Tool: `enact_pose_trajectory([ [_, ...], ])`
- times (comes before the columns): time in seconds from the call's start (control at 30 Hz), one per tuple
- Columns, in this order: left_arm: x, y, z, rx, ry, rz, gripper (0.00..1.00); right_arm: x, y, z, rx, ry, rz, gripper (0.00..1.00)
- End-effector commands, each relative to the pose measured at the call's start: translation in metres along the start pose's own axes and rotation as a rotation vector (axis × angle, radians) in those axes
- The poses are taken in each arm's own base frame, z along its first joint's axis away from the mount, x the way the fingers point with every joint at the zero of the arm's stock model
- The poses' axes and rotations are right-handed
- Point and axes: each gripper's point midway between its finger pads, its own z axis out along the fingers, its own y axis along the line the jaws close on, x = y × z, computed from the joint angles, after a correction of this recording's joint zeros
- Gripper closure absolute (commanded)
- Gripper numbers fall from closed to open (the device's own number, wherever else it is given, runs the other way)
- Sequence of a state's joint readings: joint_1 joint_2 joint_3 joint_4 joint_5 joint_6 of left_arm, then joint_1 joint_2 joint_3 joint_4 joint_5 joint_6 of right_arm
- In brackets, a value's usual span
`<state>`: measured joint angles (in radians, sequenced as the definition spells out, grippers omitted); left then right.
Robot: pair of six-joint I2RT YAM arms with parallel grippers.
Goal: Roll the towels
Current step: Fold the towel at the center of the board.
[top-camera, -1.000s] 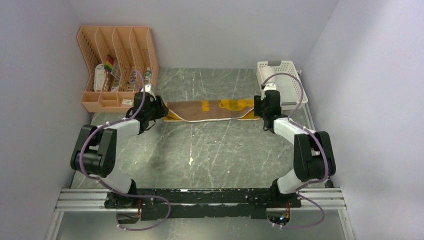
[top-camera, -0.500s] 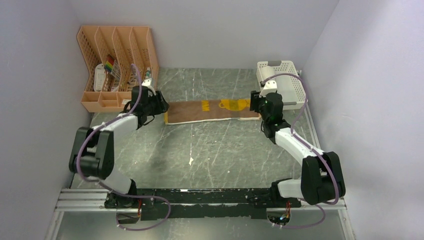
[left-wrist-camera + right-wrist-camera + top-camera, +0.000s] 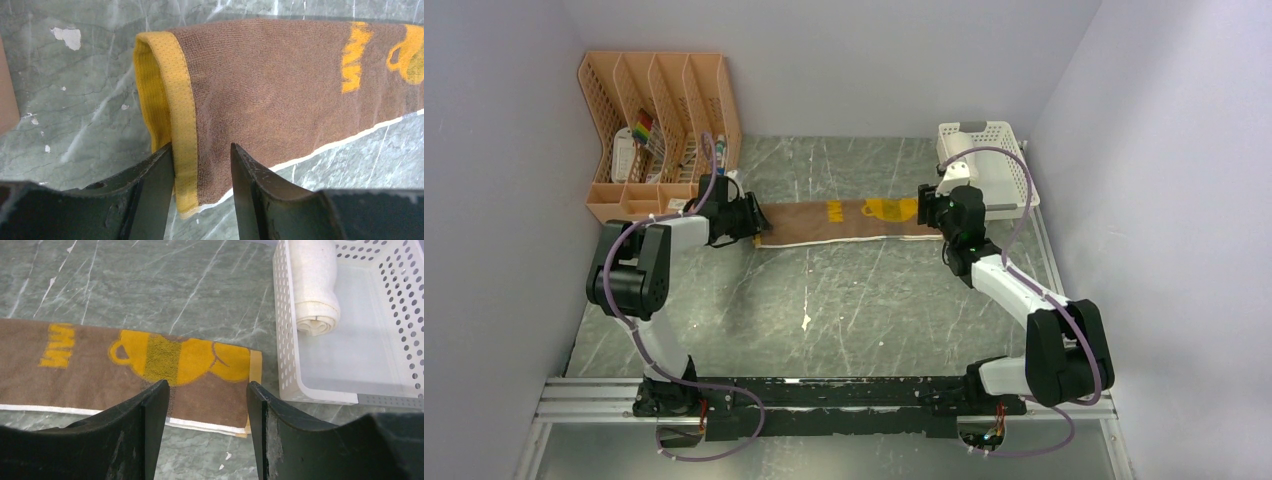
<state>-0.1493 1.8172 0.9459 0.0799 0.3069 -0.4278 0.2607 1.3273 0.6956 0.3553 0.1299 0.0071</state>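
Observation:
A brown towel [image 3: 844, 222] with cream trim and yellow print lies flat across the far table. Its left end is folded over, showing a yellow band [image 3: 175, 100]. My left gripper [image 3: 754, 222] sits low at that folded end. In the left wrist view the jaws [image 3: 202, 147] stand a little apart astride the yellow fold, and the cloth between them lies flat, not pinched. My right gripper [image 3: 927, 210] is open and empty over the towel's right end [image 3: 210, 370]. A rolled cream-white towel [image 3: 312, 285] lies in the white basket [image 3: 285, 340]. The mustard-yellow towel is out of view.
The white mesh basket [image 3: 989, 165] stands at the far right, just beside the towel's right end. An orange desk organizer [image 3: 654, 130] with small items stands at the far left, close behind my left gripper. Walls close in on three sides.
The towel's sagging left end has been folded over and laid down; the towel now lies flat. My left arm has drawn in and dropped lower. My right gripper has shifted a little left.

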Motion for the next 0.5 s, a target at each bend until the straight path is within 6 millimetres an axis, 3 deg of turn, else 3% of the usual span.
enact_pose_trajectory([
  [0.0,0.005,0.015,-0.004,-0.069,0.022,-0.025,0.44,-0.009,0.005,0.004,-0.021,-0.016,-0.014,0.42],
  [0.27,-0.032,0.013,-0.034,-0.096,-0.071,-0.001,0.42,-0.004,0.012,0.007,-0.049,-0.005,-0.013,0.42],
  [0.47,-0.030,0.024,-0.027,-0.085,-0.026,-0.026,0.43,0.000,0.016,0.009,-0.065,0.008,-0.019,0.42],
])
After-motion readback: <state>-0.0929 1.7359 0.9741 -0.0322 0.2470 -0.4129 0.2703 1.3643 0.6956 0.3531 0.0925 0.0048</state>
